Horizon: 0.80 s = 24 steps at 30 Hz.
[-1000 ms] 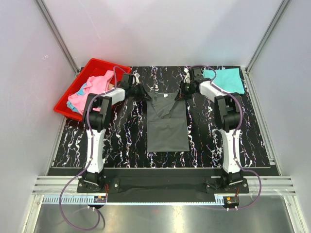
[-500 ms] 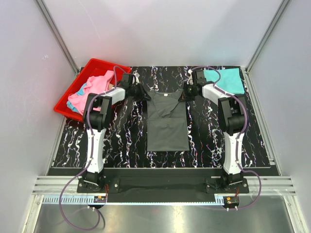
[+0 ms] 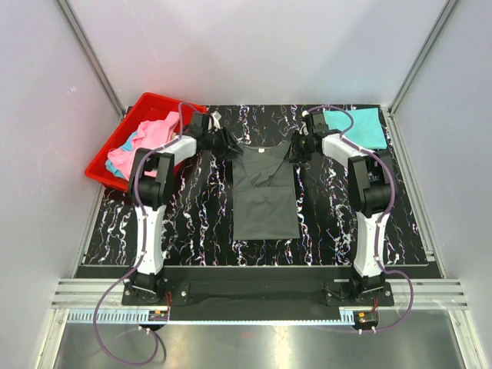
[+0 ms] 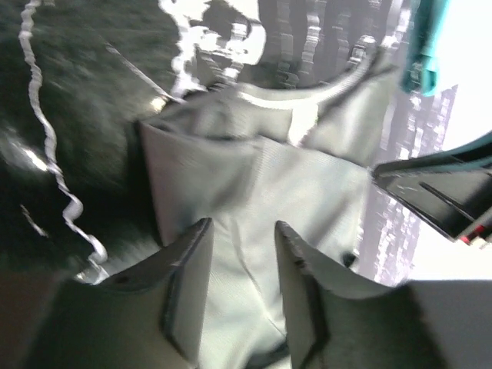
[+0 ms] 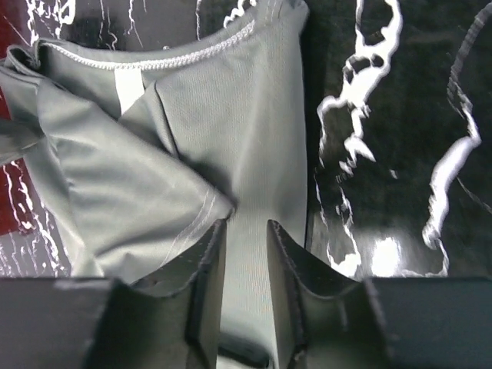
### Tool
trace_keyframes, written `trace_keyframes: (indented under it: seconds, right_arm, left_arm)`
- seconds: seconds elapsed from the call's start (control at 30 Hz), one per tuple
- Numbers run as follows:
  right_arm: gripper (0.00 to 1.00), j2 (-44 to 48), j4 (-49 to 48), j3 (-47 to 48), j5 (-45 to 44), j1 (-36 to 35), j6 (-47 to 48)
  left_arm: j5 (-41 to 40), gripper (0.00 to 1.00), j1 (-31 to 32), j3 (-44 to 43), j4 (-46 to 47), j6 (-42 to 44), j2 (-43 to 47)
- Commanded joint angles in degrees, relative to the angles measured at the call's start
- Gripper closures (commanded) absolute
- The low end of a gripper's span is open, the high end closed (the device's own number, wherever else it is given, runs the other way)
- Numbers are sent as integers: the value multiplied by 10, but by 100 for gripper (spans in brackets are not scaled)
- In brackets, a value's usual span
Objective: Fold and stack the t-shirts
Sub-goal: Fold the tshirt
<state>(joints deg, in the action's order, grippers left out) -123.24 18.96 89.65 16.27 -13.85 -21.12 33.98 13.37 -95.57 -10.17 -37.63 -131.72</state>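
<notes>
T-shirts not yet folded, a pink t-shirt (image 3: 150, 132) and a light blue t-shirt (image 3: 132, 141), lie bunched in the red bin (image 3: 116, 135) at far left. Mid-table (image 3: 192, 223), the charcoal t-shirt (image 3: 265, 200) lies flat with both sleeves turned in, a long narrow strip. I judge it needs its last crosswise fold, then stacking. The teal t-shirt (image 3: 360, 127) sits folded at the far right corner, so roughly one of four is done.

My left gripper (image 4: 242, 227) stands partly spread at the collar's left side, with cloth showing between its fingers but not pinched. My right gripper (image 5: 244, 224) is likewise parted, though narrower, low over the right shoulder and gripping nothing.
</notes>
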Motion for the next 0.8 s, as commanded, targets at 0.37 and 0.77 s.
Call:
trace_keyframes:
  seconds: [0.37,0.77]
  right_arm:
    - [75,65,54,34,153,-45,-25]
    - [87,-7,36,-19,273,-58,-13]
  left_arm:
    - [56,56,-7,57,-22,23,143]
    - [-14,57,-2,204,-102,44,255]
